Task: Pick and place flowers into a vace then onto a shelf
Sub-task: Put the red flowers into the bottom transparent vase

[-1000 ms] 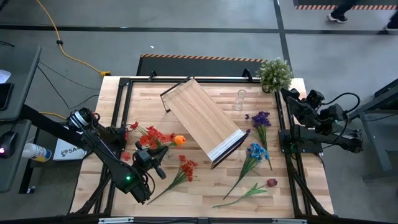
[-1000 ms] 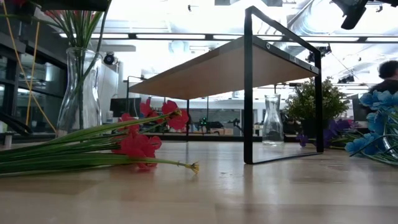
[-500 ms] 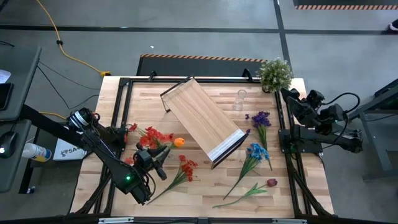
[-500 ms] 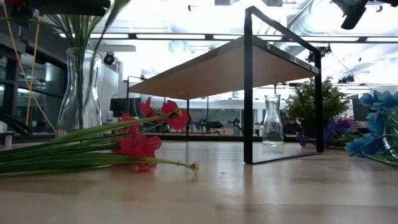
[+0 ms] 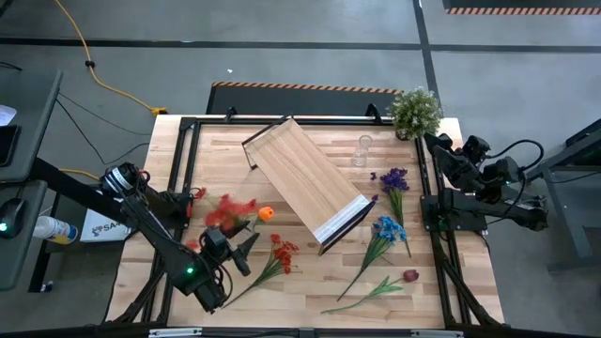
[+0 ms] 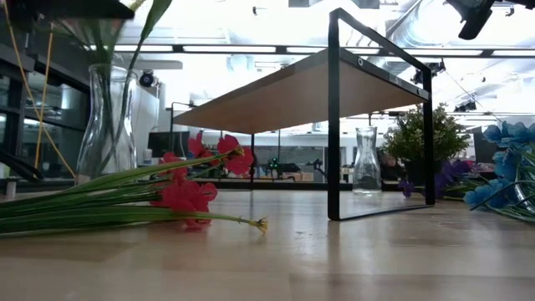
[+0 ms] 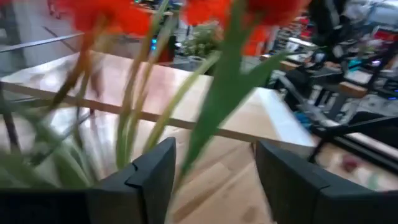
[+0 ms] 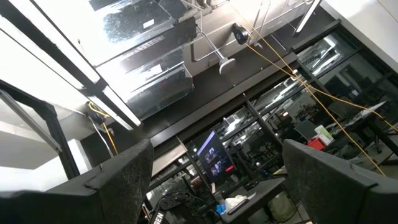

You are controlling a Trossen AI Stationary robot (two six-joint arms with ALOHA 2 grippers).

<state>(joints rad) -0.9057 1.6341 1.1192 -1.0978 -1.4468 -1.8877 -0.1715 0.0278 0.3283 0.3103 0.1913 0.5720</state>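
Light-wood plank table [image 5: 310, 282] with a black perimeter frame. Standing on it: the shelf [image 5: 305, 183], set diagonally at centre; an empty clear glass carafe [image 5: 362, 149] just beyond the shelf's far right; a bushy potted plant [image 5: 415, 112] at the far right corner. Lying flat on the boards: a red flower [image 5: 279, 252] left of centre, and purple [image 5: 393, 178], blue [image 5: 386, 231] and dark red [image 5: 409, 276] flowers along the right side.
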